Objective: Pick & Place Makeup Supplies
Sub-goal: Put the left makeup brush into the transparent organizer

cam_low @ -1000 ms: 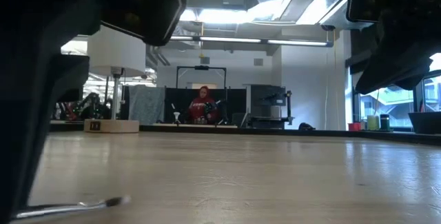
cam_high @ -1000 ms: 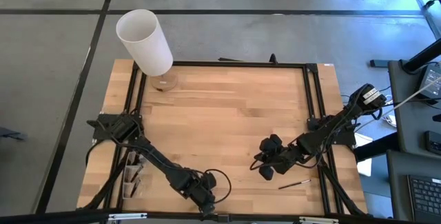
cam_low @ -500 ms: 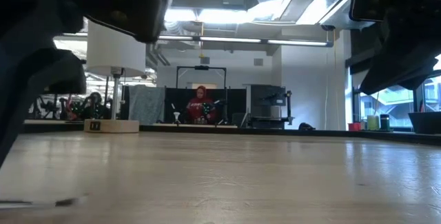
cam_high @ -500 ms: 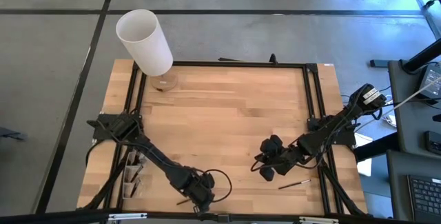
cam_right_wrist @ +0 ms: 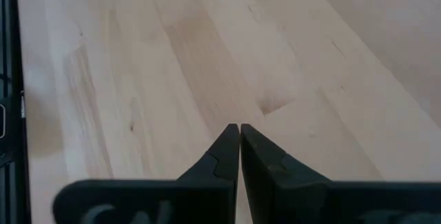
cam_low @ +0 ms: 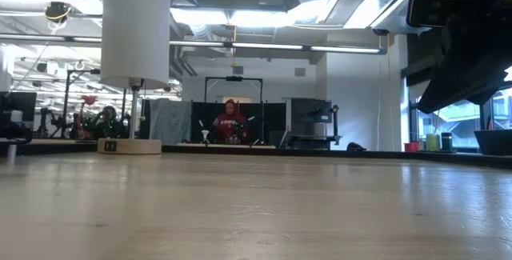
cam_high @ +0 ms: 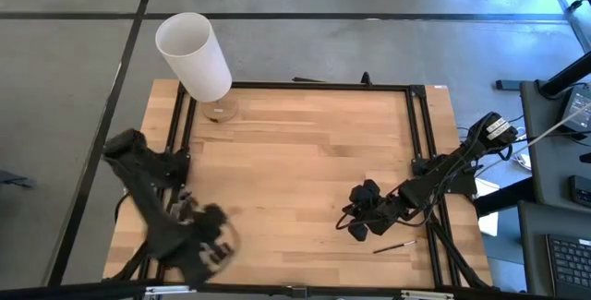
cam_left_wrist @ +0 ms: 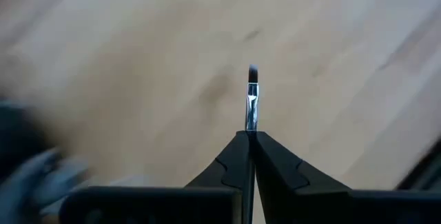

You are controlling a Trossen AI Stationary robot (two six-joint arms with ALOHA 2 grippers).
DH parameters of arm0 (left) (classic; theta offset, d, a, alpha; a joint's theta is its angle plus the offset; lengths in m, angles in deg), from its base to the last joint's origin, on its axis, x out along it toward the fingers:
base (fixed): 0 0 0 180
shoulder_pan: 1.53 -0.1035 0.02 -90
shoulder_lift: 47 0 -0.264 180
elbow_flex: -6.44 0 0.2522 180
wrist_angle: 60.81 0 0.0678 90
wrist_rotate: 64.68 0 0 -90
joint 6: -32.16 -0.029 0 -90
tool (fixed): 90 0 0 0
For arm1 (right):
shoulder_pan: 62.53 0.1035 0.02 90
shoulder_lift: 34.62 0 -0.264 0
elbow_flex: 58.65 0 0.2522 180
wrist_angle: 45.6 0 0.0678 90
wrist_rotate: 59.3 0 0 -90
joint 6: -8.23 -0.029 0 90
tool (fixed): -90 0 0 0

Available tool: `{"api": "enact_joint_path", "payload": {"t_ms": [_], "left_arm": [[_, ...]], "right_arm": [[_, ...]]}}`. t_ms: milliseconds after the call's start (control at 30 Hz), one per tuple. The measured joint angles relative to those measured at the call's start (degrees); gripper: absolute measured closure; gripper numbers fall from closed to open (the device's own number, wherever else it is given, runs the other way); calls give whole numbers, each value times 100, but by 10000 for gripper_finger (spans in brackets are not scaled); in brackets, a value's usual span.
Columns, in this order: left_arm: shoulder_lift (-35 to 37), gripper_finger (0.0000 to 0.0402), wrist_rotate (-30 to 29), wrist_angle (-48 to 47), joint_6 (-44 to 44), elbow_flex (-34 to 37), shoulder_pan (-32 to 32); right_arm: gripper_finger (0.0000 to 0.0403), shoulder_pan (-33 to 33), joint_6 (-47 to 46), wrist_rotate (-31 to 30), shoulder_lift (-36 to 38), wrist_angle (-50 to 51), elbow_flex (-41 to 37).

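So the left arm has been swung away from the front middle of the desk (cam_high: 305,143) over to the front left corner since the earlier frame, and it's blurred in the high view. The left hand (cam_left_wrist: 249,136) is clenched on a makeup brush (cam_left_wrist: 251,103), seen in its wrist view as a thin stem with a metal ferrule and a small dark tip sticking out past the fingertips; the handle is hidden between the fingers. At the back left corner a tall white cylinder (cam_high: 194,55) is stood on a small round base. Further right, the right hand (cam_right_wrist: 239,136) is parked above the desk's front right part, fingers pressed together on nothing. Just beside it toward the front, what looks like a second brush (cam_high: 394,245) is laid flat on the wood.
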Motion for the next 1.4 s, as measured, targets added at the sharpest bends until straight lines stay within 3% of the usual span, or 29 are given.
{"api": "enact_joint_path", "payload": {"t_ms": [167,333,433,600,933,1400], "left_arm": [[362,385,-278,-800,1296,22,1125],[344,385,-1404,-778,2247,140,2021],[204,385,-1775,-795,2626,246,2305],[-93,385,-1607,-785,2644,449,2384],[-244,384,-533,-741,2478,452,2345],[-244,384,-563,-658,2619,452,2055]], "right_arm": [[386,0,-46,-3,0,2,0],[386,-2,-50,-3,0,12,0],[386,0,-36,-3,0,20,0],[386,0,-35,-30,0,20,0],[386,-4,-35,-45,0,20,0],[386,-7,-33,-43,0,20,0]]}}
